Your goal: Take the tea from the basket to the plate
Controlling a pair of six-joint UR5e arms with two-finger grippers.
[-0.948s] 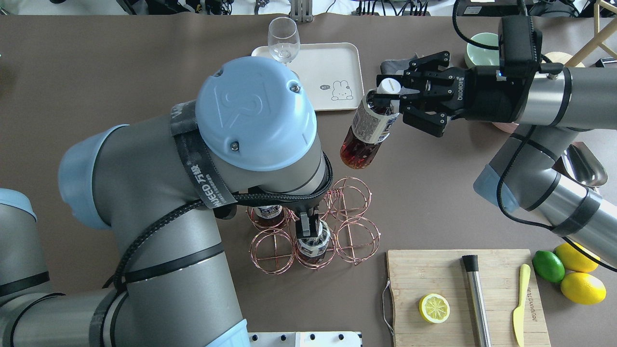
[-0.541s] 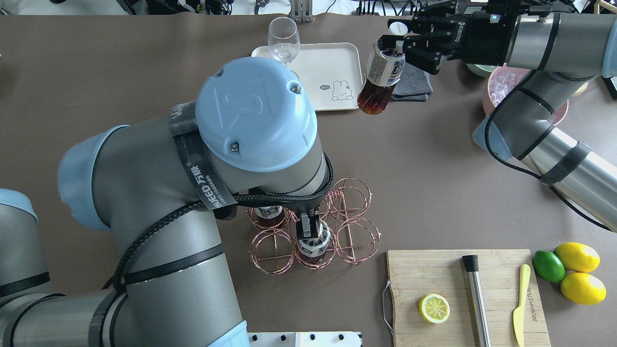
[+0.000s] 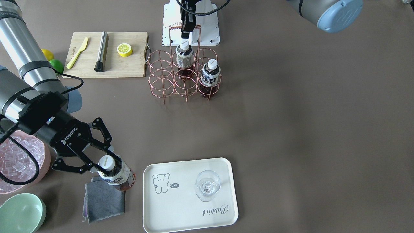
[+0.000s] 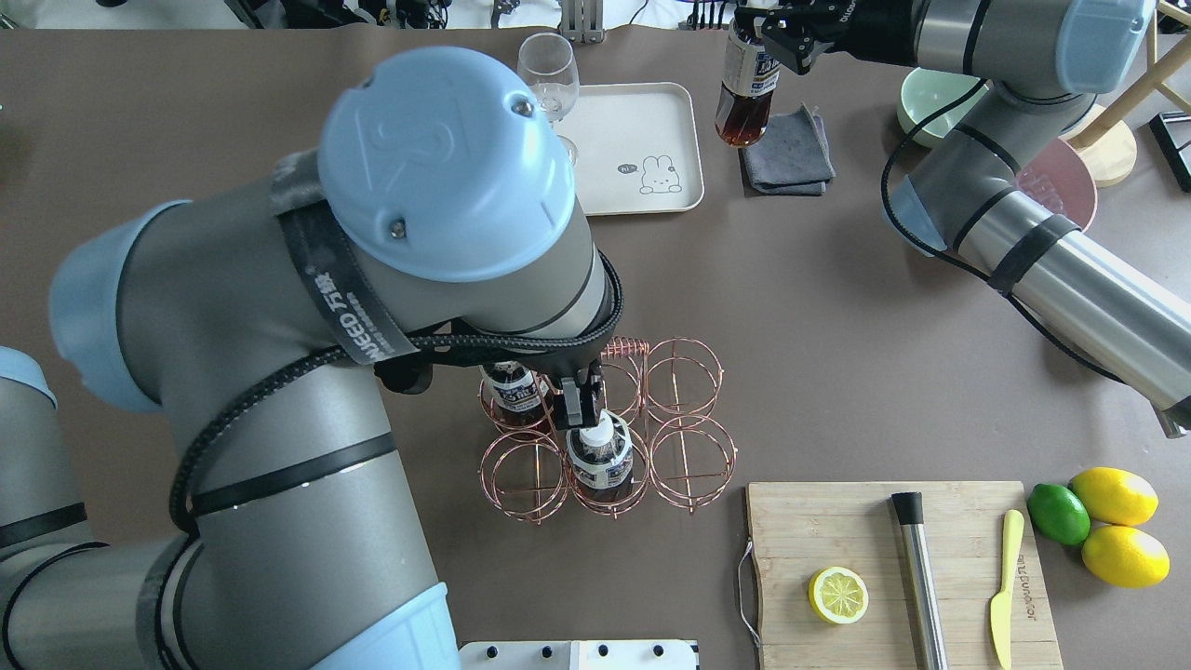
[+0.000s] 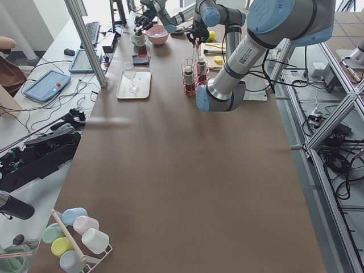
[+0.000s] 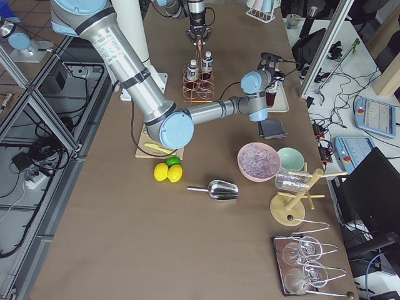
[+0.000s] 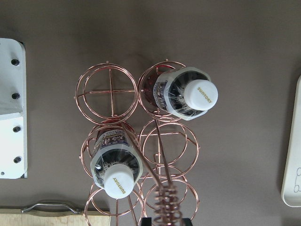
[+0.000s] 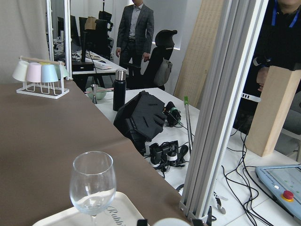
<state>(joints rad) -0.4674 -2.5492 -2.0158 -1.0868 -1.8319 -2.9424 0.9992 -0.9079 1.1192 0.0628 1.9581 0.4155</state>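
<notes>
**Right pincer [image 3: 106, 162] has the tea [image 3: 118, 178] by the neck, just off the plate [image 3: 190, 223]**

Its fingers are clamped right under the white cap, and the pincer body says ROBOTIQ in white. The bottle hangs a bit tilted, clear of the worktop [image 3: 291, 113], over a grey cloth [image 3: 103, 200] right beside the plate's edge, so not on it. The plate has a little bear doodle and "Rabbit" in script, plus a clear glass [image 3: 207, 185] standing on it. The left pincer [image 4: 579, 407] is pinched narrow on the coil-wrapped handle of the basket [image 3: 174, 84], which sits mid-worktop, well apart from the plate. Two other bottles stand in its ring cells, one [image 7: 183, 92] and another [image 7: 115, 162]. Both caps read SUNTORY in the left wrist view. The label print is too small for me to read.
</notes>
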